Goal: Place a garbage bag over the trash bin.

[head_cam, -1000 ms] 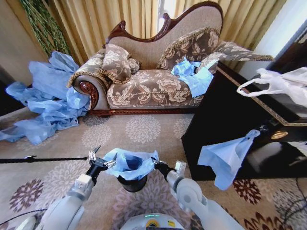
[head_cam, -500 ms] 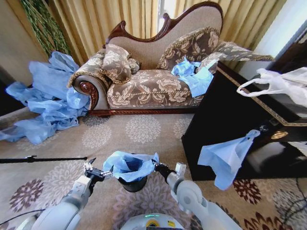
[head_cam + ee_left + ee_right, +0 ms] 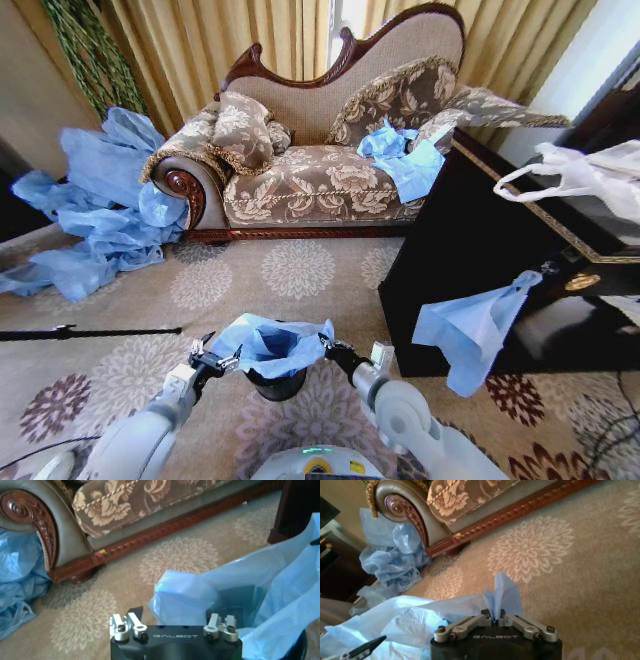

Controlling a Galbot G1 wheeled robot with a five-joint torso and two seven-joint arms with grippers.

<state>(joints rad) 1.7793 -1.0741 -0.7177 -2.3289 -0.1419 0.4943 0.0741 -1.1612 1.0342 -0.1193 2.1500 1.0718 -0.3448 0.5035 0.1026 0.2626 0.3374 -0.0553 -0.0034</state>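
Bag: We see the thin, wrinkly, light-blue plastic garbage bag [image 3: 272,345] draped over the top of the small round black trash bin [image 3: 276,383], its open mouth facing up.
Bin: It stands on the flowered beige carpet [image 3: 300,270], in front of the sofa.
Right gripper: Our right gripper [image 3: 493,618] is at the bin's right side. Its fingers are pressed together, pinching a fold of the bag's edge.
Left gripper: Our left gripper [image 3: 172,624] is at the bin's left side. Its fingers are spread, with the bag's edge just past them.
Sofa: The brown flowered sofa with carved wood [image 3: 320,180] sits behind the bin.
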